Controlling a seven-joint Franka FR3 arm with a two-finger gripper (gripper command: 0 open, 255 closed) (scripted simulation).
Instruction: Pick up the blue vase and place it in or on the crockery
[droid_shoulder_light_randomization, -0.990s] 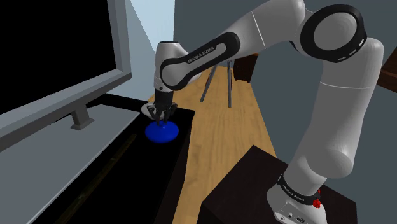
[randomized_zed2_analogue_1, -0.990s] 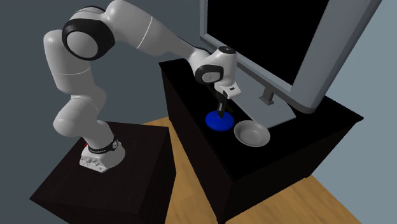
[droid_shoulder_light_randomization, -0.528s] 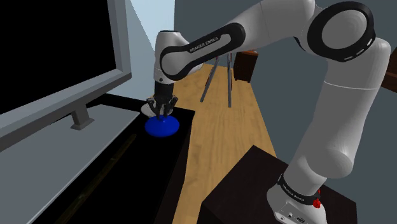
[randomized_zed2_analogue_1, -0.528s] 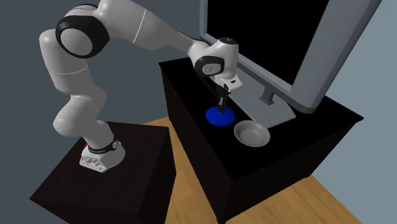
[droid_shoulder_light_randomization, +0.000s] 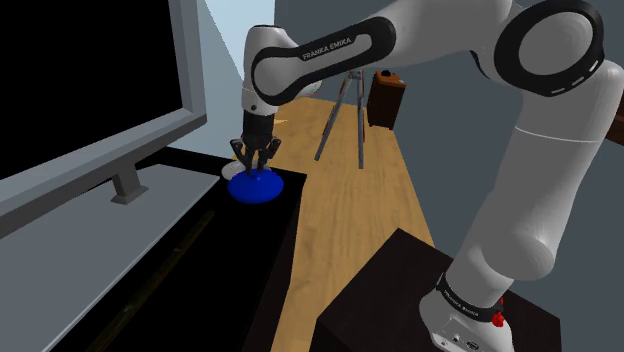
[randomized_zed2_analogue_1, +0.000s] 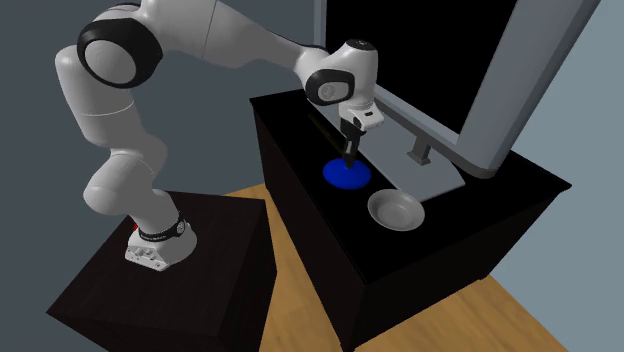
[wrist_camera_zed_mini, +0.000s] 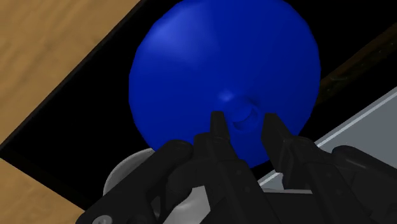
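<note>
The blue vase is a wide round body with a thin neck. It hangs just above the black cabinet top, near that top's edge. My gripper comes straight down on it, shut on the neck. In the wrist view the two fingers clasp the small neck of the vase between them, at my gripper. In the second exterior view my gripper holds the vase. The crockery, a shallow grey bowl, sits on the cabinet to the right of it. The hand partly hides the bowl.
A large grey-framed screen on a foot stands along the back of the cabinet, close behind the vase. Wooden floor runs beside the cabinet, with a tripod and a brown box further off. My black stand is below.
My gripper has risen with the vase in it, and the vase has come up off the cabinet top. The arm's wrist has lifted too. The bowl has not moved.
</note>
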